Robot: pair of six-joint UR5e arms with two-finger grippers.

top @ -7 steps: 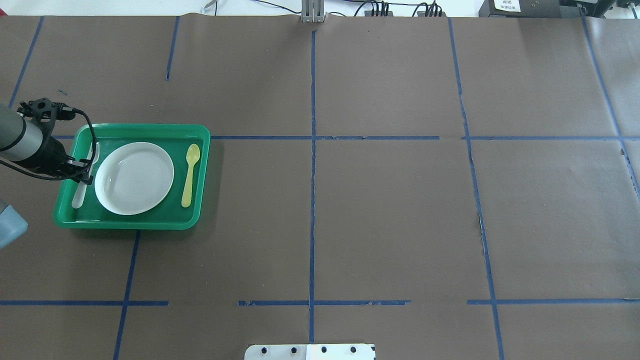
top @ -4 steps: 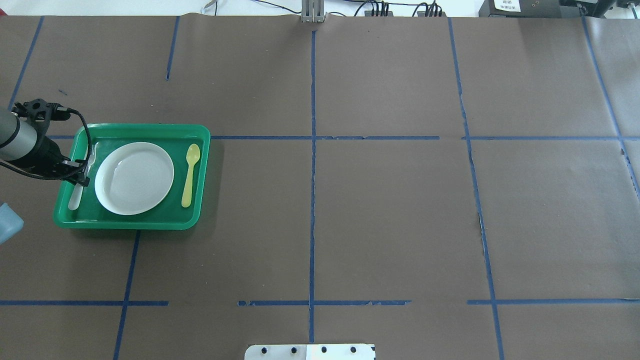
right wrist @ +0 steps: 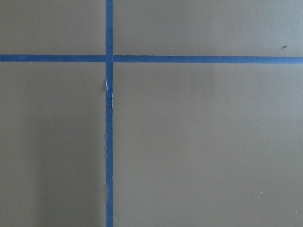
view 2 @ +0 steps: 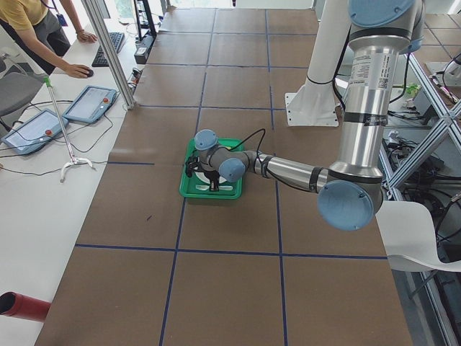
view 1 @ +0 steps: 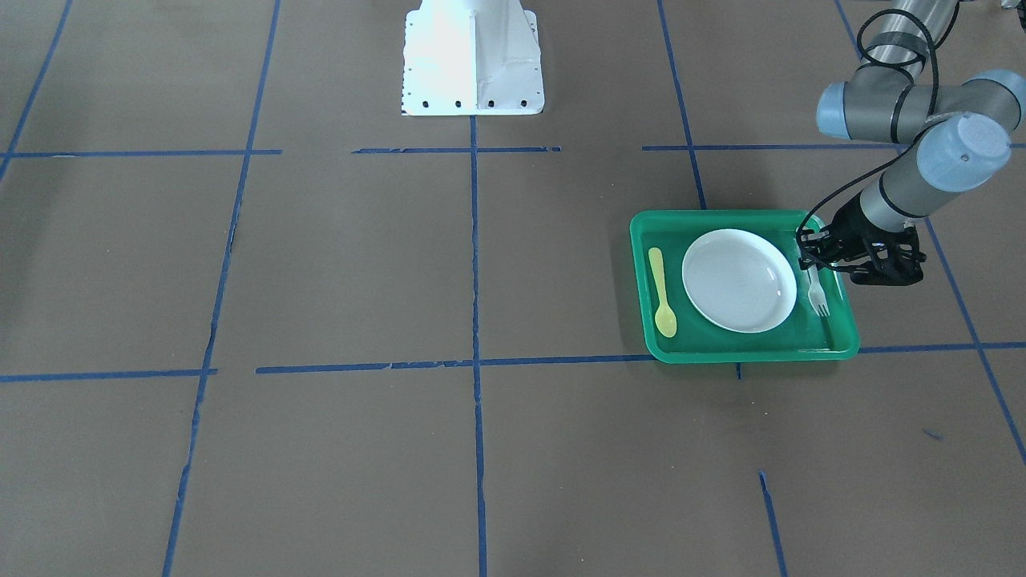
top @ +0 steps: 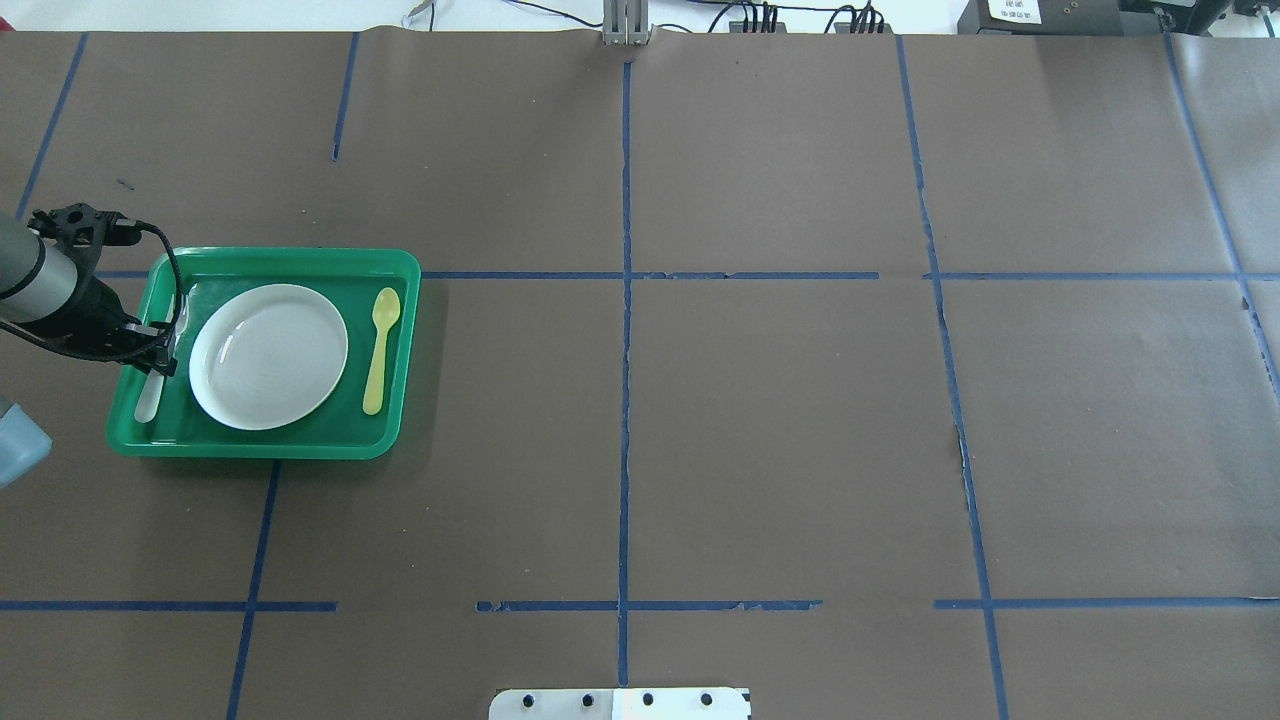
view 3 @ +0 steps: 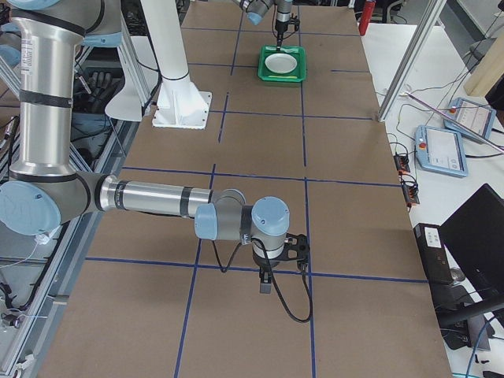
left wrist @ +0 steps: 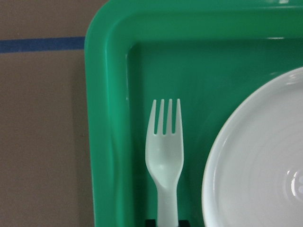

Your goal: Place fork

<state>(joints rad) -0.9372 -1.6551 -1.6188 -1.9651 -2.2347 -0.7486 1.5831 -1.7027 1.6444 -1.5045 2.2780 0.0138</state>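
Only exterior right shows right gripper (view 3: 265, 284) — fork (left wrist: 164, 151) within tray (left wrist: 106, 118).

From overhead, the left end effector (top: 160, 348) covers the middle of the fork (top: 149, 398), so its hold cannot be judged. In the left wrist view the fork's handle runs off the bottom edge and the plate (left wrist: 255, 161) off the right. The right end effector (view 3: 266, 279), above the counter (view 3: 236, 118), shows only in the right side view, and its state is unreadable.
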